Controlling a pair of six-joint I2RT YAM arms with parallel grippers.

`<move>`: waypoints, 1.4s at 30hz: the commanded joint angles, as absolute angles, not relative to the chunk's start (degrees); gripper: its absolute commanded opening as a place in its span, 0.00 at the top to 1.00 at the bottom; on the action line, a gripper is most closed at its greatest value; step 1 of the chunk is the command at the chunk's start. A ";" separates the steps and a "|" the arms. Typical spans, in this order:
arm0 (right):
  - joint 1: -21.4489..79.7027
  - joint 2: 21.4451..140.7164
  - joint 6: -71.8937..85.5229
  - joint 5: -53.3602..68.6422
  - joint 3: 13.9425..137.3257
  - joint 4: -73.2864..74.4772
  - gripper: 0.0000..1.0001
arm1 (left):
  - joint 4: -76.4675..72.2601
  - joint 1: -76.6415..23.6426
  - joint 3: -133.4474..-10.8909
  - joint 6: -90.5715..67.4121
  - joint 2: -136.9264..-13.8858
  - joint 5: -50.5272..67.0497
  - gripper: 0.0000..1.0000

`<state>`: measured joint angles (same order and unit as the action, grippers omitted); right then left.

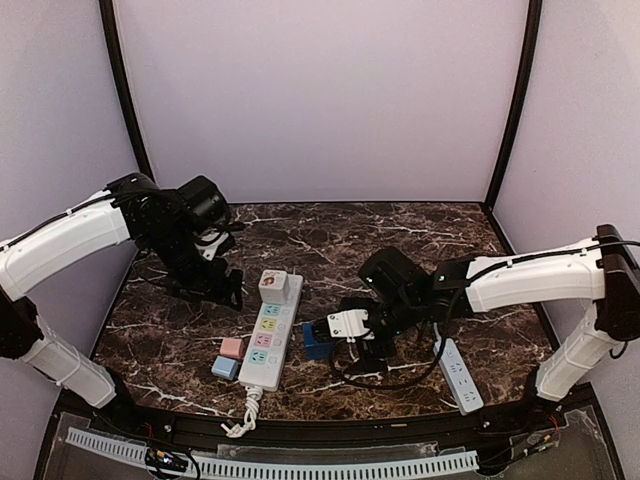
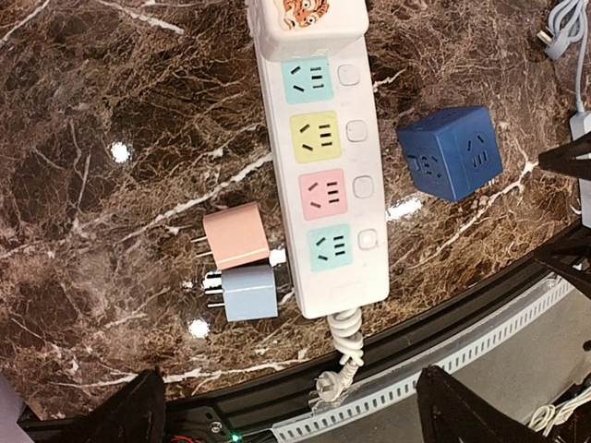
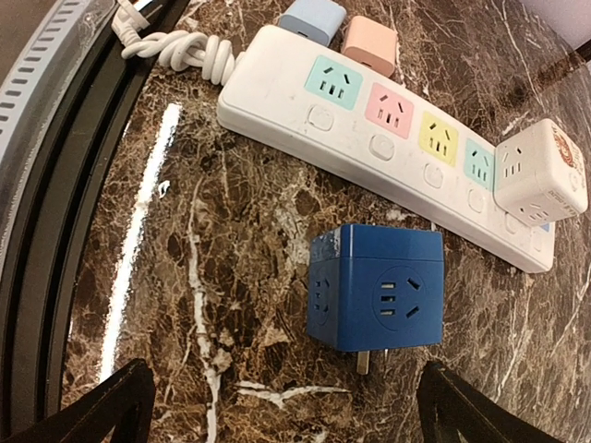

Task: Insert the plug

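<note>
Left pincer [image 2: 300, 411], right pincer [image 3: 286, 415] both released. Matte blue cube plug [image 3: 374, 300] on veined marble tabletop [image 3: 231, 277], beside long white power strip [image 3: 388, 138].

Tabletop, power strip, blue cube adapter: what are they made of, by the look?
The tabletop looks like dark brown stone or marble-look laminate, I cannot tell which: white veins, polished, mirroring the lamps. The power strip looks like white moulded plastic, smooth with a semi-gloss sheen. The blue cube adapter looks like matte blue plastic, with a paler scuffed top edge and one metal prong showing.
</note>
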<state>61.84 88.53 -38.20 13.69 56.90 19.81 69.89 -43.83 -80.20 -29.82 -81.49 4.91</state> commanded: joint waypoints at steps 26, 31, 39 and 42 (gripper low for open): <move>58.07 106.78 -39.53 13.58 72.55 19.39 0.01 | 70.63 -42.66 -77.35 -30.17 -79.55 6.99 0.08; 57.98 109.29 -38.03 15.79 75.30 21.21 0.01 | 71.56 -42.07 -77.43 -30.06 -79.04 6.99 0.08; 57.97 109.74 -35.60 17.32 74.76 21.71 0.11 | 70.81 -41.13 -76.14 -29.57 -77.48 7.68 0.09; 58.01 110.29 -33.82 16.99 75.22 21.70 0.25 | 70.72 -40.94 -76.18 -28.89 -77.55 7.44 0.09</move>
<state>58.37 109.14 -36.40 16.12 74.35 21.08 69.49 -41.43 -76.77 -30.26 -79.31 7.09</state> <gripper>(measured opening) 0.804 0.910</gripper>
